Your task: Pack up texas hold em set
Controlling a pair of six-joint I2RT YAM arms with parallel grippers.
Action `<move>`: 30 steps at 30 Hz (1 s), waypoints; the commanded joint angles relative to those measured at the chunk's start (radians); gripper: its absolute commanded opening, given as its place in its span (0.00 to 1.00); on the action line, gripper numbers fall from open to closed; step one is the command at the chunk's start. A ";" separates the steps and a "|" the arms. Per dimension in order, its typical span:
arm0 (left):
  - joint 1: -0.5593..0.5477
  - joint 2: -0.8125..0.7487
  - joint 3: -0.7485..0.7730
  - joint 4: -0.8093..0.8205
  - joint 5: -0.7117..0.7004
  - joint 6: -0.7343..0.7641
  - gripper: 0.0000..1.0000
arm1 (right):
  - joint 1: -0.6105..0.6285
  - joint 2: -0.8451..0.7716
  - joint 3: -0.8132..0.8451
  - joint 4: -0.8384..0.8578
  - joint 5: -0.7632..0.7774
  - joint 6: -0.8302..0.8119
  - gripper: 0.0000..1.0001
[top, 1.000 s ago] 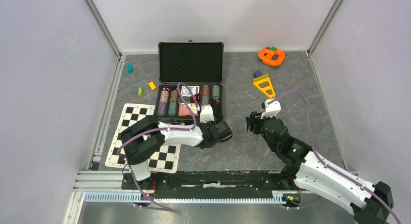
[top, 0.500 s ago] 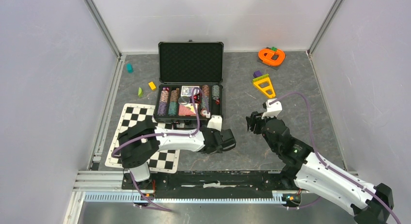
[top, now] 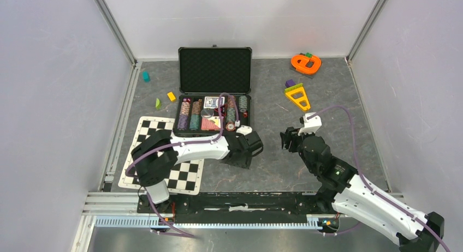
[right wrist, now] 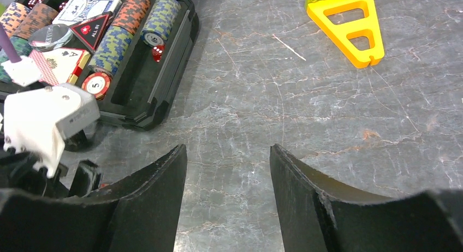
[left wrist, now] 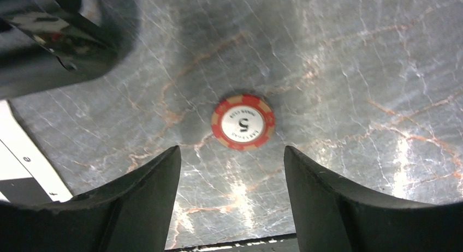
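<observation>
On the grey marbled worktop [top: 273, 170], just off the near right corner of the open black briefcase [top: 215, 70], the left pincer [left wrist: 230, 154] points down with its jaws spread wide and gripping nothing. The checkered mat [top: 153, 132] lies to its left, and bare stone runs to its right as far as the right pincer [right wrist: 227, 149]. That one hangs over bare worktop beside the case, jaws apart and empty, with the yellow toy [right wrist: 349, 23] well beyond it.

A red-white poker chip [left wrist: 243, 122] lies just past the left fingertips, centred on the gap and touching neither finger. It rests flat, face up, and its "5" reads upside down in the wrist view; being round, it has no long axis. The briefcase runs left to right, with its lid raised on the far side.
</observation>
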 commanded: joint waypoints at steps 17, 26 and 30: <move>0.091 0.143 0.098 0.043 0.160 0.185 0.65 | 0.000 -0.035 0.040 -0.017 0.039 0.001 0.64; 0.124 0.124 0.059 0.035 0.179 0.170 0.62 | -0.001 -0.049 0.037 -0.017 0.038 0.000 0.64; 0.129 0.127 0.056 0.035 0.193 0.175 0.56 | 0.000 -0.047 0.037 -0.018 0.039 0.002 0.64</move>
